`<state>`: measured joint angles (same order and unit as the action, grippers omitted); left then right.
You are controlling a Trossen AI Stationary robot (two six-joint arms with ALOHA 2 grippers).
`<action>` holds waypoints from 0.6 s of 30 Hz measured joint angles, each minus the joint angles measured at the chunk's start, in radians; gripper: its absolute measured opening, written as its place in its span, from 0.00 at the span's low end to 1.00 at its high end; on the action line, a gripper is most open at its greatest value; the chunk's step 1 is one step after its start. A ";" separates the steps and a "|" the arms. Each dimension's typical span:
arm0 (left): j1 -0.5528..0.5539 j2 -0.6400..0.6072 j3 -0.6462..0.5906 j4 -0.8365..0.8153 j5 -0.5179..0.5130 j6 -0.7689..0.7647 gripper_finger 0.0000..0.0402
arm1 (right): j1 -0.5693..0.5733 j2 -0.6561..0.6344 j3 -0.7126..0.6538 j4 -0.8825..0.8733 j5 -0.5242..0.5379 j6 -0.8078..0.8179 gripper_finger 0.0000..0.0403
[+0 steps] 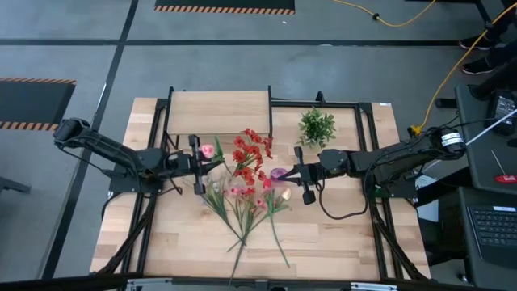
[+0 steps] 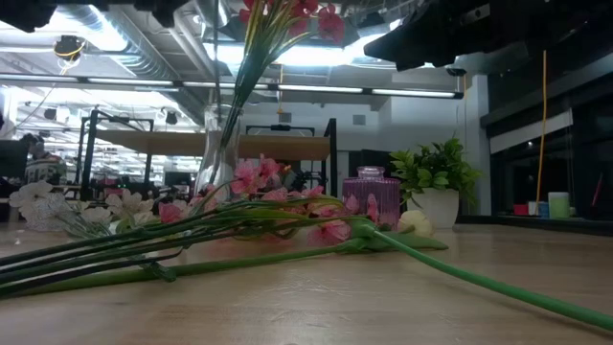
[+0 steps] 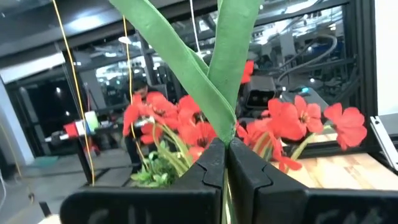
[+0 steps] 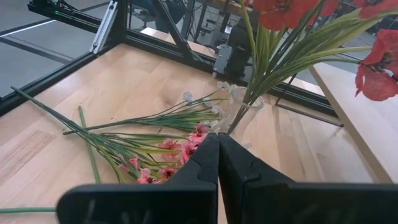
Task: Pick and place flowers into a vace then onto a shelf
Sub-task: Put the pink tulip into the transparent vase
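A clear glass vase (image 2: pixel 219 146) with red blossoms (image 1: pixel 251 155) stands mid-table; it also shows in the right wrist view (image 4: pixel 244 112). Several long-stemmed pink and pale flowers (image 1: pixel 242 202) lie flat on the table in front of it. My left gripper (image 1: pixel 212 166) is just left of the vase, shut on a green-stemmed pink tulip (image 1: pixel 208 150). My right gripper (image 1: pixel 284 173) is shut and empty, above a small purple vase (image 2: pixel 369 196). The shelf (image 1: pixel 218 113) stands at the table's far side. My left gripper pinches the tulip's green stem and leaves (image 3: pixel 222 134) between its two shut fingers. The fingers come level from the table's left. Two long leaves rise out of the fingers in the wrist view. The tulip's lower stem is hidden.
A bushy green plant in a white pot (image 1: pixel 317 127) stands at the far right, beside the shelf. A black metal frame (image 1: pixel 367 145) runs around the table. There is bare tabletop along the near edge (image 1: pixel 339 242).
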<state>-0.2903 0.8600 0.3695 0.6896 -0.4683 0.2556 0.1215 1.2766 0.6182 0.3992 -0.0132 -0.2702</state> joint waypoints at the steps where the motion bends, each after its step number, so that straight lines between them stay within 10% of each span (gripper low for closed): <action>1: 0.001 0.004 0.000 -0.003 0.000 -0.012 0.01 | 0.000 0.000 0.000 -0.001 0.000 0.000 0.01; 18: 0.009 0.139 0.000 -0.005 -0.040 -0.013 0.01 | 0.000 0.000 0.000 -0.015 0.000 0.000 0.01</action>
<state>-0.2811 0.9994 0.3695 0.6843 -0.5084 0.2431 0.1215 1.2766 0.6182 0.3842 -0.0132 -0.2699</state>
